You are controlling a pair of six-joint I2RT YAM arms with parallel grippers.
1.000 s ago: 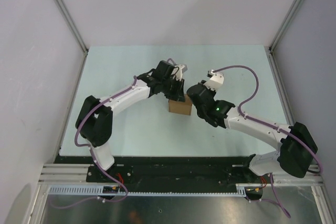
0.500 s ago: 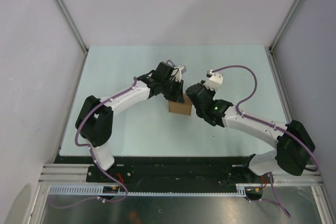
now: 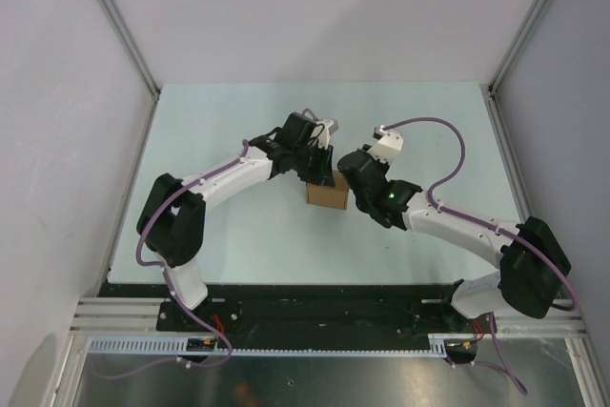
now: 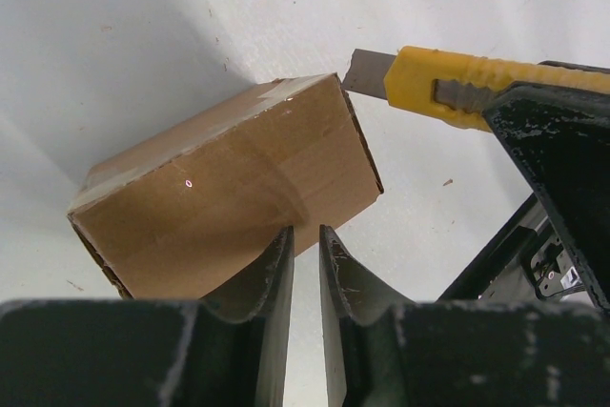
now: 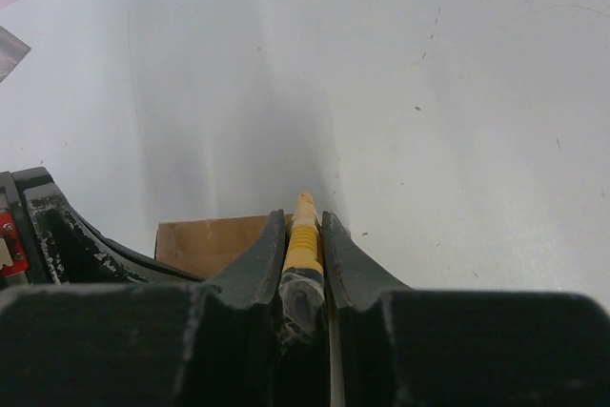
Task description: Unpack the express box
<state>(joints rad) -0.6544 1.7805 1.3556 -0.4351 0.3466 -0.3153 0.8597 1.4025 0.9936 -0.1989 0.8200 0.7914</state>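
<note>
The express box, a small brown cardboard cube, sits closed on the pale green table between both arms. In the left wrist view the box lies just beyond my left gripper, whose jaws are nearly together with nothing between them, their tips at the box's near edge. My right gripper is shut on a yellow utility knife. In the left wrist view the knife has its blade out, its tip at the box's far top corner. The box also shows in the right wrist view.
Both arms meet over the box at the table's middle, the left gripper and right gripper close together. White walls and metal frame posts enclose the table on three sides.
My right arm has edged slightly left toward the box with the knife. The left arm and the box have not visibly moved.
</note>
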